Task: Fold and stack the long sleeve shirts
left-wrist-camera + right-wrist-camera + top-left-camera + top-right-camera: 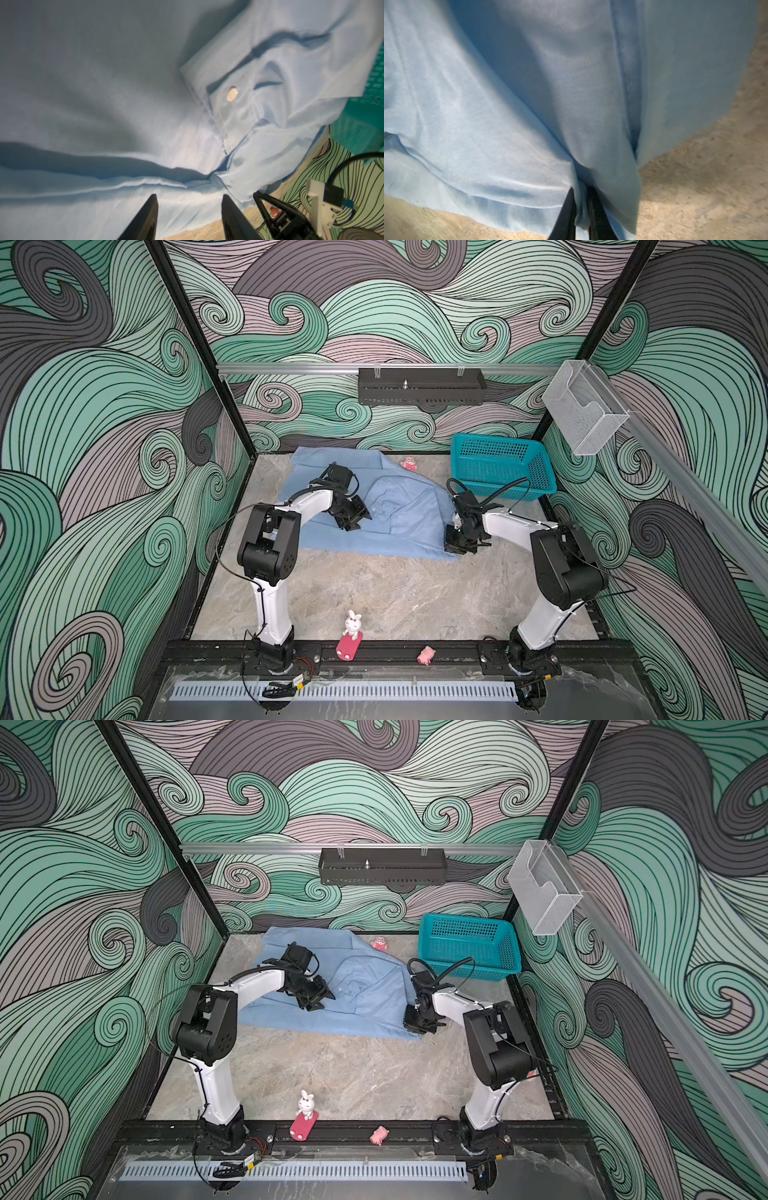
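Note:
One light blue long sleeve shirt (399,514) (370,994) lies partly folded at the back of the table in both top views. A cuff with a white button (232,94) rests on the cloth in the left wrist view. My left gripper (358,519) (189,201) hovers over the shirt's middle, open, with nothing between its fingers. My right gripper (454,547) (581,197) sits at the shirt's front right corner, shut on a pinch of the blue cloth (581,212), lifting it slightly off the table.
A teal basket (503,466) stands at the back right, just behind the right arm. A small pink toy (409,463) lies behind the shirt. A white rabbit figure (352,624) on a red block and a pink pig (426,654) sit at the front edge.

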{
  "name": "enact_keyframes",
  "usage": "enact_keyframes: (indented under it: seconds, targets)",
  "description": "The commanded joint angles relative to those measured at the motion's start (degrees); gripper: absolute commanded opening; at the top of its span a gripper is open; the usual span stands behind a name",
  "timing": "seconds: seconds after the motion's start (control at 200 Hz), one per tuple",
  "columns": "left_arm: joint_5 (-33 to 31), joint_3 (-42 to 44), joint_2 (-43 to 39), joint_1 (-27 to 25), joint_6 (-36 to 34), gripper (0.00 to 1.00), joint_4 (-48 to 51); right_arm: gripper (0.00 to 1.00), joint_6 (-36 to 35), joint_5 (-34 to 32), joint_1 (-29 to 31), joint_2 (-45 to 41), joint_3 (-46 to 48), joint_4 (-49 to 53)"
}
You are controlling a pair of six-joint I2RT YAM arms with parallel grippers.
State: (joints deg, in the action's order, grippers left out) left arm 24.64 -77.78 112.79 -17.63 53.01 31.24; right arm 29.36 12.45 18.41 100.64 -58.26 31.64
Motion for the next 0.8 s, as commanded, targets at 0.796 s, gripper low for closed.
enact_keyframes:
  seconds: [0.796]
  targets:
    - [-5.23,-6.62,10.97,-2.85,20.74,0.36,-14.97,0.14,-0.54,0.14,0.31,1.7,-0.89,1.46]
